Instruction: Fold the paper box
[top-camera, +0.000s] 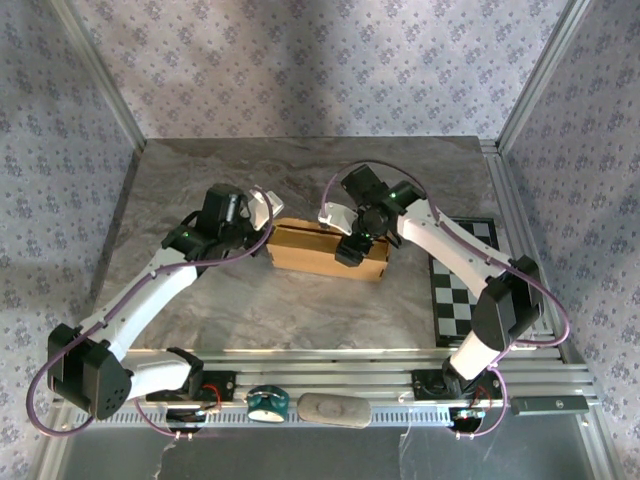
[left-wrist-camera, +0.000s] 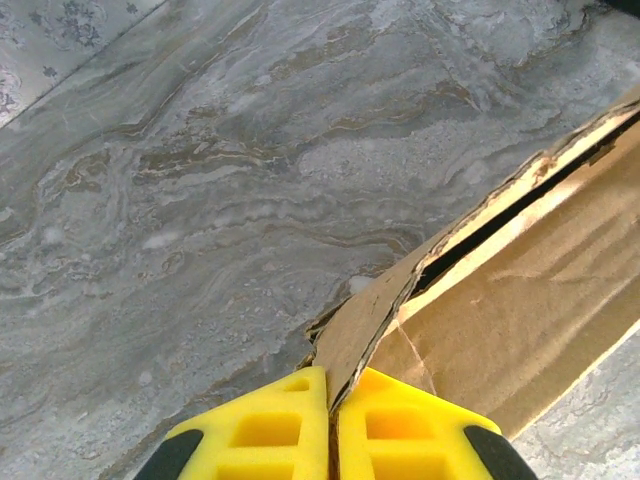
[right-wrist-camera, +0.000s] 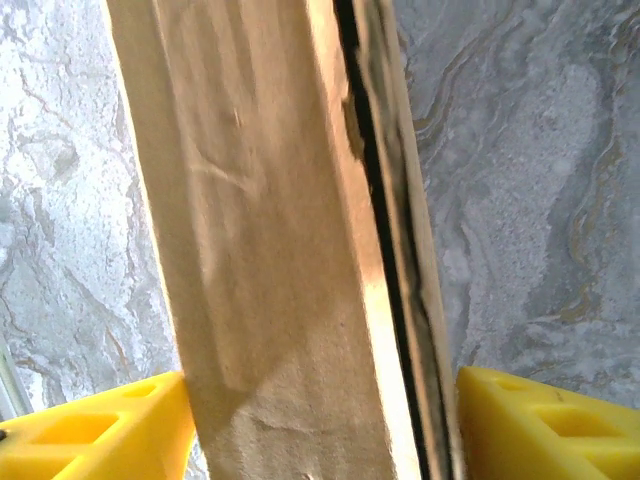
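Observation:
The paper box (top-camera: 325, 250) is a shallow tan cardboard box lying mid-table, long side left to right. My left gripper (top-camera: 268, 225) is at its left end. In the left wrist view the yellow fingers (left-wrist-camera: 270, 430) are shut on a ragged cardboard flap (left-wrist-camera: 365, 325) at the box corner, pinching it at my left gripper (left-wrist-camera: 333, 385). My right gripper (top-camera: 350, 243) hangs over the box right of centre. In the right wrist view the box wall (right-wrist-camera: 270, 250) runs up between wide-apart jaws; my right gripper (right-wrist-camera: 320, 400) is open, astride the box, with each yellow fingertip (right-wrist-camera: 500, 410) close against a side.
A black-and-white checkered board (top-camera: 465, 285) lies at the right edge of the marble table (top-camera: 200, 180). An aluminium rail (top-camera: 380, 360) along the near edge carries a teal object (top-camera: 268, 402) and a grey oblong (top-camera: 335, 410). Patterned walls and frame posts enclose the table.

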